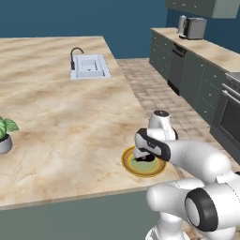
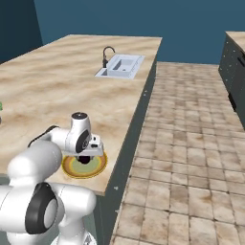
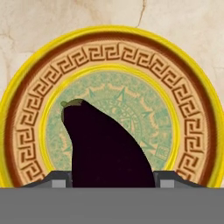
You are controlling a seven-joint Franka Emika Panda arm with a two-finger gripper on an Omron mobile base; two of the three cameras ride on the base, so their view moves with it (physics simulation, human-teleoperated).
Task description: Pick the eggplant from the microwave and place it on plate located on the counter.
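The round plate (image 3: 109, 52), with its yellow rim and greenish centre, lies on the beige marbled counter (image 1: 70, 117) close to the front right corner. My gripper (image 3: 113, 178) hangs straight down just above the plate's centre, shut on the dark purple eggplant (image 3: 105, 148). The eggplant's greenish stem end points away over the plate's middle. From the base views, the hand (image 1: 145, 157) covers the plate's (image 1: 129, 165) centre, and the hand (image 2: 84, 160) partly hides the eggplant over the plate (image 2: 72, 171). The microwave is out of view.
A white sink with a tap (image 1: 89, 65) is set in the counter further back. A potted plant (image 1: 4, 133) stands at the left edge. The counter's edge drops to a tiled floor (image 2: 191, 143) right beside the plate. Cabinets and a coffee machine line the right-hand wall.
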